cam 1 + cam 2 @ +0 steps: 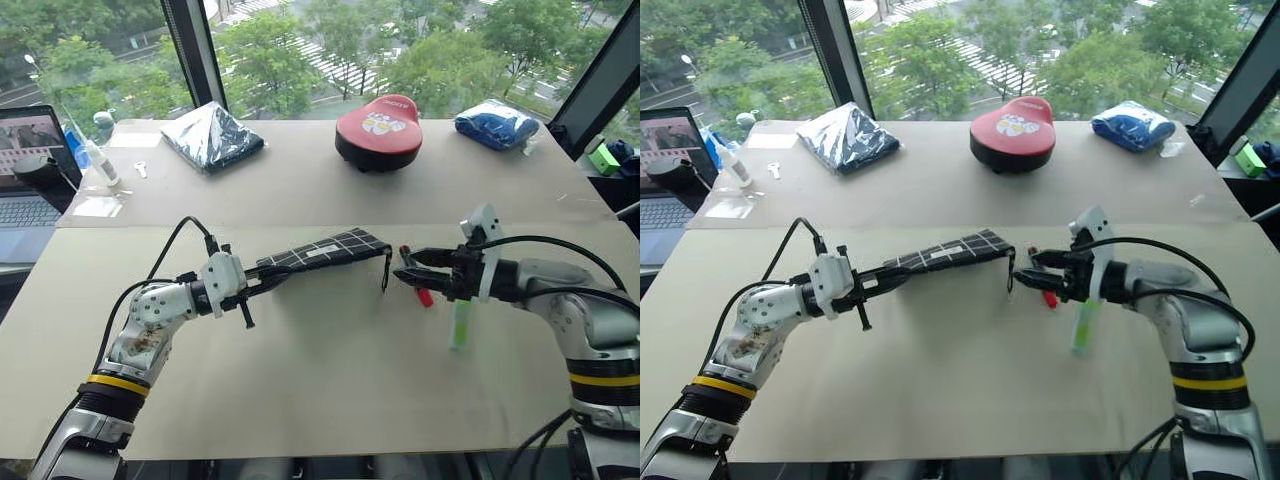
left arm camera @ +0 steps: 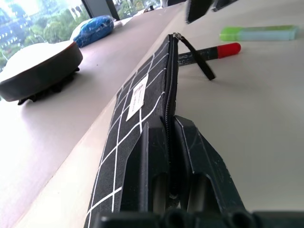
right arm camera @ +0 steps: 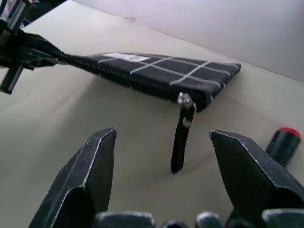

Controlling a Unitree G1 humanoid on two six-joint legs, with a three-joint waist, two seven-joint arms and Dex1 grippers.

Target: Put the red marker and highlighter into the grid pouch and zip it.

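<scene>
Gripping one end of the pouch (image 1: 322,253), the left gripper (image 1: 268,284) has its fingers (image 2: 199,156) clamped on the zipper edge and holds it off the table (image 1: 300,380), so the pouch stretches out ahead of the fingertips toward the right gripper (image 1: 403,270). The zipper looks closed along its length, and the pull strap (image 3: 182,140) hangs from the far end. The right gripper, jaws apart and holding nothing, faces that strap from just beside it. The marker (image 1: 421,292) lies on the table under the right fingers, and the highlighter (image 1: 460,325) lies just beyond, below the right wrist.
</scene>
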